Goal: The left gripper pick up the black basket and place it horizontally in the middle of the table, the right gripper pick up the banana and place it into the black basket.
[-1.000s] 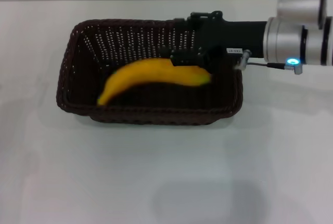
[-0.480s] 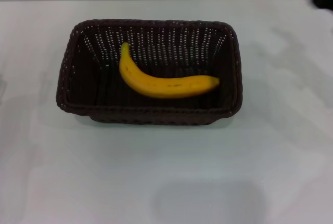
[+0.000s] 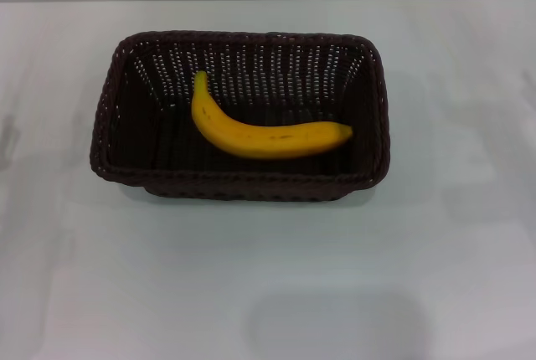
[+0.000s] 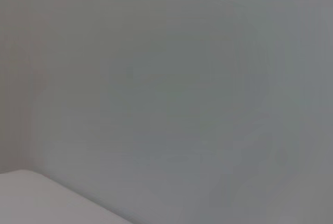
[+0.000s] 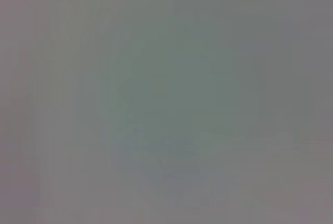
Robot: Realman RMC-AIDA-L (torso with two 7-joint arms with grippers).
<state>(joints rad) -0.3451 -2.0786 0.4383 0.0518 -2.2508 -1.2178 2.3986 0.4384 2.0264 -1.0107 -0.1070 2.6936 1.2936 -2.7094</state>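
The banana [image 3: 266, 131], curved and bright yellow, lay inside the black basket [image 3: 117, 159], its stem end toward the far left wall and its other end near the right wall. The basket sat lengthwise on the white table [image 3: 276, 276]. Neither of my grippers showed, but both were open.

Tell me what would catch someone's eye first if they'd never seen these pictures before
The bright yellow banana stands out first, lying curved inside the black basket, its stem end toward the basket's far left and its other end toward the right wall. The basket sits lengthwise across the middle of the plain white table. Neither gripper appears in any view, and the two wrist views show only a featureless pale surface.
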